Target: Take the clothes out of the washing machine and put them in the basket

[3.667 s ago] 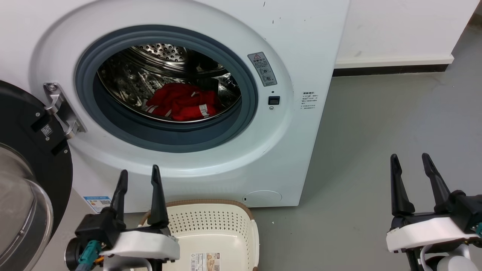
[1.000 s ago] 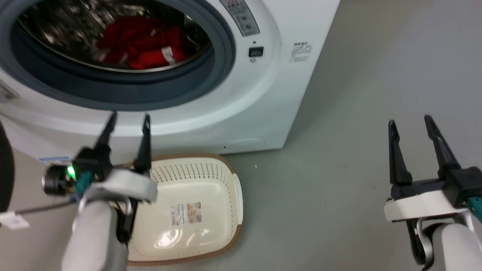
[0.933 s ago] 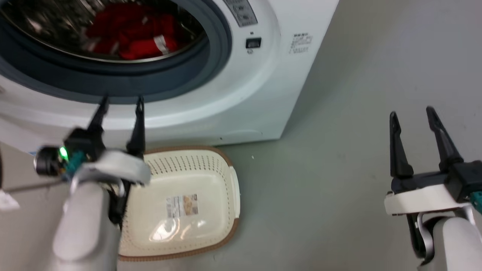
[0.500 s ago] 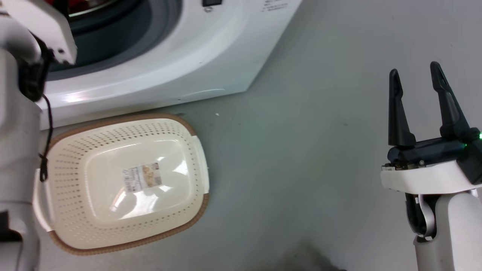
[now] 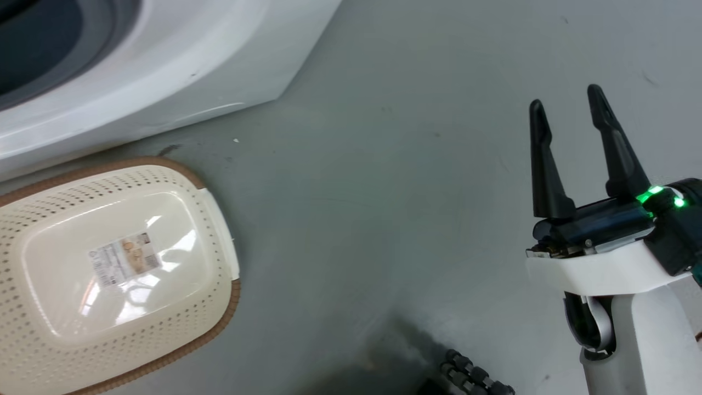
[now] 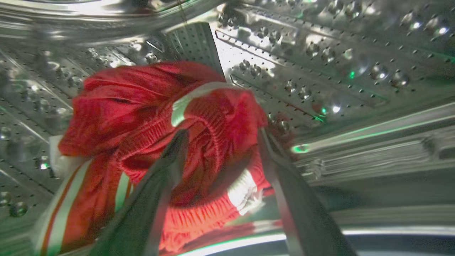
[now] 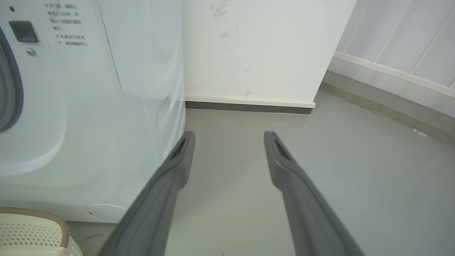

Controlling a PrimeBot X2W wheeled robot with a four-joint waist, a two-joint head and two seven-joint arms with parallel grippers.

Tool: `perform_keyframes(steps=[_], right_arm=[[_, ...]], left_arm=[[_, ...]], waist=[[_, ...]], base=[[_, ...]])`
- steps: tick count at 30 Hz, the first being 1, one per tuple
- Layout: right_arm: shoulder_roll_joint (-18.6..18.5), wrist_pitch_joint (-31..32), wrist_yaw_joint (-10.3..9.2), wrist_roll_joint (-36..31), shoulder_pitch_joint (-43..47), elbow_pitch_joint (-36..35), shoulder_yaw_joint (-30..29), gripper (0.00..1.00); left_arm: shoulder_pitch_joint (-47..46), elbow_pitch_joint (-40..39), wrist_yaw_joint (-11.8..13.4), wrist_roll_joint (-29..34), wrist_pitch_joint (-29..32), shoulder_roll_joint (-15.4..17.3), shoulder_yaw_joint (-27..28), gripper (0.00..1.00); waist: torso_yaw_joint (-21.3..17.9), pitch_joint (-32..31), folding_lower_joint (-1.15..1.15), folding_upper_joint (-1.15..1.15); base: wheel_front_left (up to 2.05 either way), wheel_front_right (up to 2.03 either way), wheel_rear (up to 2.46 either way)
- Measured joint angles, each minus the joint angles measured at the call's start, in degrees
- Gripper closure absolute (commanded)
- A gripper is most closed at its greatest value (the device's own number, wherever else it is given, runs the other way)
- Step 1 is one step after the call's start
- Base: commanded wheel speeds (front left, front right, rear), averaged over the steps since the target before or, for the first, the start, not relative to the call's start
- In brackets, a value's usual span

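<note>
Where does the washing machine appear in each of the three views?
Head view: the washing machine, upper left.
Left wrist view: its steel drum, all around the clothes.
Right wrist view: its white front, left side.
Shared landmark: the basket at its foot, in head and right wrist views.

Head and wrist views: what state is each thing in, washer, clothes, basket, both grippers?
Bright red fabric clothes: bunched in the steel drum.
Large white front-loading washing machine: not yet emptied.
Small cream perforated plastic basket: upright on the floor, empty.
Left gripper: open, straddling the clothes.
Right gripper: open, empty.
</note>
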Motion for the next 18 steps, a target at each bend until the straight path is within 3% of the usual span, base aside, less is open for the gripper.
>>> perform_keyframes(steps=[5, 15, 16, 18], right_arm=[[0.0, 0.0, 0.00, 1.1, 0.0, -0.6, 1.1, 0.00], [0.0, 0.0, 0.00, 4.3, -0.2, -0.7, 2.2, 0.00], [0.0, 0.0, 0.00, 4.4, -0.4, -0.7, 2.2, 0.00], [0.0, 0.0, 0.00, 4.5, -1.1, -0.7, 2.2, 0.00]], left_arm=[[-2.1, 1.6, 0.0, -0.1, 4.6, 2.6, -1.7, 0.00], [-3.3, 4.6, 0.7, 0.6, 4.5, 3.5, -2.5, 0.00], [-3.6, 4.9, 0.7, 0.5, 4.5, 3.5, -2.6, 1.00], [-3.9, 5.1, 0.6, 0.3, 4.6, 3.4, -2.8, 1.00]], waist=[[-2.8, 2.0, 0.00, 0.00], [-4.4, 4.9, -0.01, 0.00], [-4.4, 5.1, -0.01, 0.00], [-4.4, 5.5, -0.01, 0.00]], base=[[0.00, 0.00, 0.00], [0.00, 0.00, 0.00], [0.00, 0.00, 0.00], [0.00, 0.00, 0.00]])
